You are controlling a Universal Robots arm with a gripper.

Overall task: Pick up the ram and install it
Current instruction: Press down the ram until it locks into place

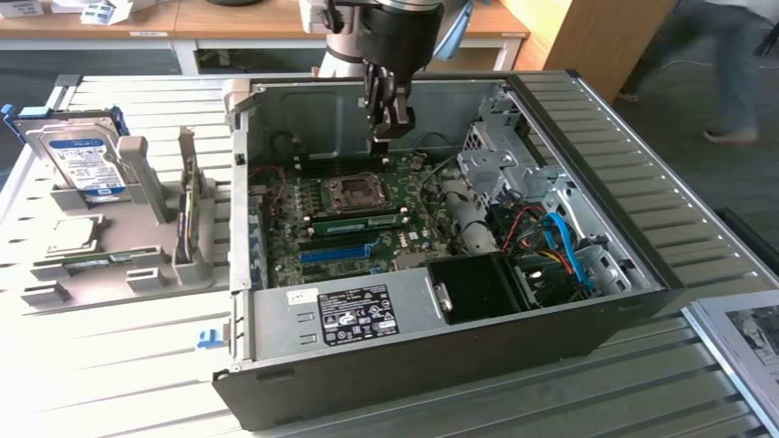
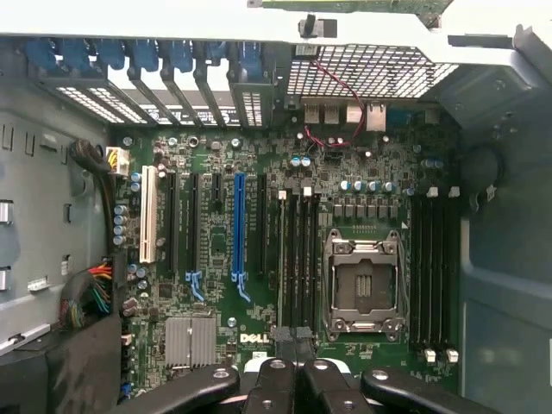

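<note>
The ram [image 1: 353,222] is a long green stick sitting in a slot on the motherboard [image 1: 319,265], just beside the processor socket [image 1: 356,190]. In the wrist view it is seen edge-on as a thin strip [image 2: 281,259] next to the dark empty slots [image 2: 304,259]. My gripper [image 1: 389,128] hangs inside the open computer case [image 1: 426,365], above the board's far side and clear of the ram. Its black fingertips [image 2: 281,335] are pressed together with nothing between them, over one end of the slot row.
To the exterior view's left of the case stands a grey holder [image 1: 146,265] with a hard drive [image 1: 83,164], a silver processor chip [image 1: 73,235] and a thin upright board [image 1: 185,219]. Cables [image 1: 554,246] and a drive cage [image 1: 499,155] crowd the case's right side. A person walks at the far right.
</note>
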